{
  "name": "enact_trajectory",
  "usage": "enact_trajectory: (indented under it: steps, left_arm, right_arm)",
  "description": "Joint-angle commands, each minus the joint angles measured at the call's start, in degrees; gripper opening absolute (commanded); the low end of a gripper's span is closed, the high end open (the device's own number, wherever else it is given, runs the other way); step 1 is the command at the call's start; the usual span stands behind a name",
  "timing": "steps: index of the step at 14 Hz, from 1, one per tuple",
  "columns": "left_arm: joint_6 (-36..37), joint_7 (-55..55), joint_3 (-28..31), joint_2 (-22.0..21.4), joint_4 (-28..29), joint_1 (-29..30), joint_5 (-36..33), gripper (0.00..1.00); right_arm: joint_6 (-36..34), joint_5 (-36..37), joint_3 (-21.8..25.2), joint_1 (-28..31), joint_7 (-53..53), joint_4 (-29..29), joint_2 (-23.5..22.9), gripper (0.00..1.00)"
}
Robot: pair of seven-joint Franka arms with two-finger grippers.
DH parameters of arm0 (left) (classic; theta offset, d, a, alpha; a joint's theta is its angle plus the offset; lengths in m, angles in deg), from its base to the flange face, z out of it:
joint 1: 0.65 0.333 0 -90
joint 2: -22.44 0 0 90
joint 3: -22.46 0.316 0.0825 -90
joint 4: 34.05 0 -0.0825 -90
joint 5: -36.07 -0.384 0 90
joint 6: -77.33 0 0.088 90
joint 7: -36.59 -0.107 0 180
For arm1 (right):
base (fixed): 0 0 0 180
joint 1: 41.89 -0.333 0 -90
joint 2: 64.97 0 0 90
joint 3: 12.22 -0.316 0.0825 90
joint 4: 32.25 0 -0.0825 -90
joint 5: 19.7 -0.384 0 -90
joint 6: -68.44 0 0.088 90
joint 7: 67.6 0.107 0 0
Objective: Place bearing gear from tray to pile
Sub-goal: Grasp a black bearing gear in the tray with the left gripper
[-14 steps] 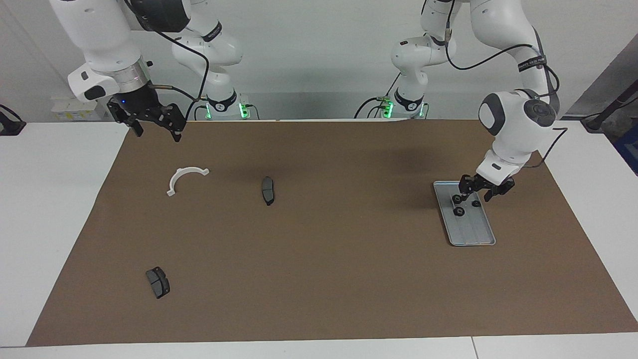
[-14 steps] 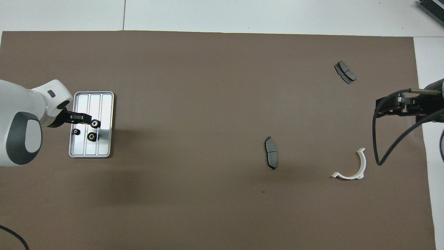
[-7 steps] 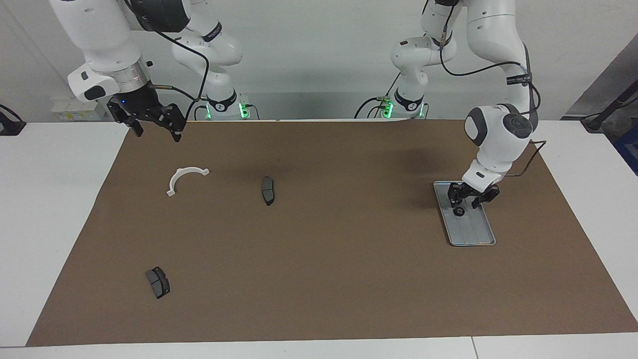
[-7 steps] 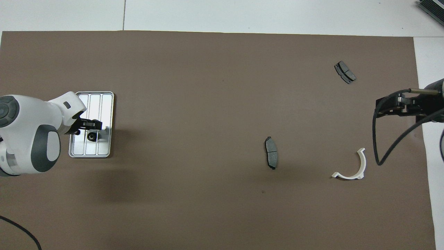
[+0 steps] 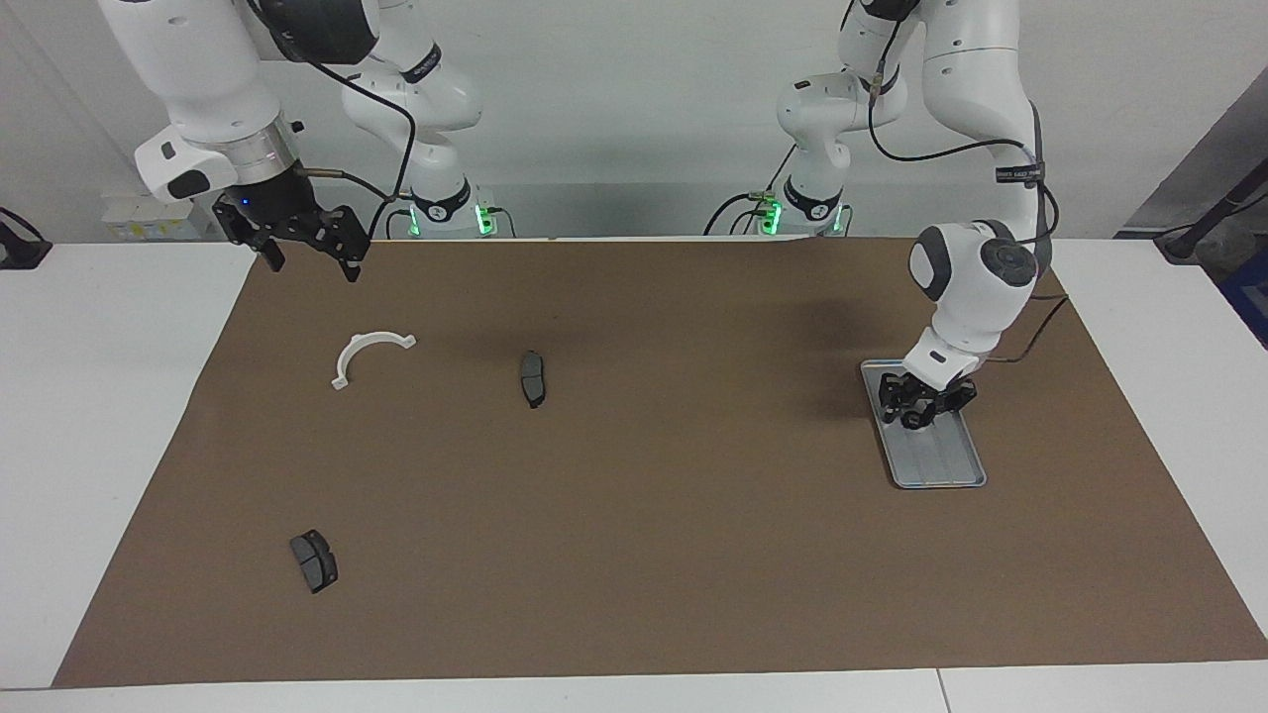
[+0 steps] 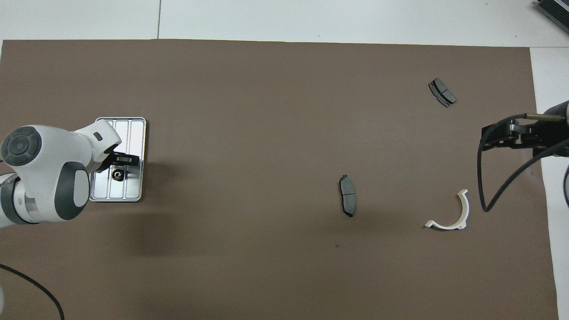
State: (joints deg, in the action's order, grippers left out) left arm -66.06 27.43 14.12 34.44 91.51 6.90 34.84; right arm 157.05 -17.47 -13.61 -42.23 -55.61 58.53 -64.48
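The right claw point(image 5: 302, 253) is just parked up in the air over the corner of the brown mat point(image 5: 644, 555) at the right arm's end of the worktop point(image 5: 89, 396), fingers spread wide with nothing in them, so that arm is waiting. Closest to the robots on the mat is the white bracket point(image 5: 365, 355), with one dark pad point(image 5: 532, 377) beside it toward the middle of the mat. Over at the left arm's end, the left claw point(image 5: 919, 411) is down inside the tray point(image 5: 941, 465), at the end nearer the robots, and in the overhead view a bearing gear point(image 6: 118, 175) sits right at its fingertips. The fingers aren't closed on it yet, just around it. The rest of the tray has another bearing gear in it. Farthest out is the second dark pad point(image 5: 314, 560), well apart from everything, at the right arm's end.
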Motion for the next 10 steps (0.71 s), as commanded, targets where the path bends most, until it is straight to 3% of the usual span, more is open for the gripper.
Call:
enact_trajectory:
  steps: [1, 4, 7, 10]
  left_arm:
    - [0.6, -0.1, 0.8, -0.2, 0.6, -0.3, -0.9, 0.26]
    - [5.0, -0.2, 0.8, 0.3, -3.8, -0.2, -1.1, 0.03]
    - [16.3, 1.2, 0.5, 1.9, -15.9, -2.2, -0.9, 0.00]
    - [19.6, 15.3, 0.6, 1.9, -18.6, -9.9, -0.9, 0.00]
  right_arm:
    - [-0.5, -1.2, -0.1, 0.5, -1.6, 0.5, 0.9, 1.00]
    - [-0.6, -1.2, -0.1, 0.5, -1.6, 0.5, 0.9, 1.00]
    - [-0.5, -1.2, -0.1, 0.5, -1.6, 0.5, 0.9, 1.00]
    - [-0.5, -1.2, -0.1, 0.5, -1.6, 0.5, 0.9, 1.00]
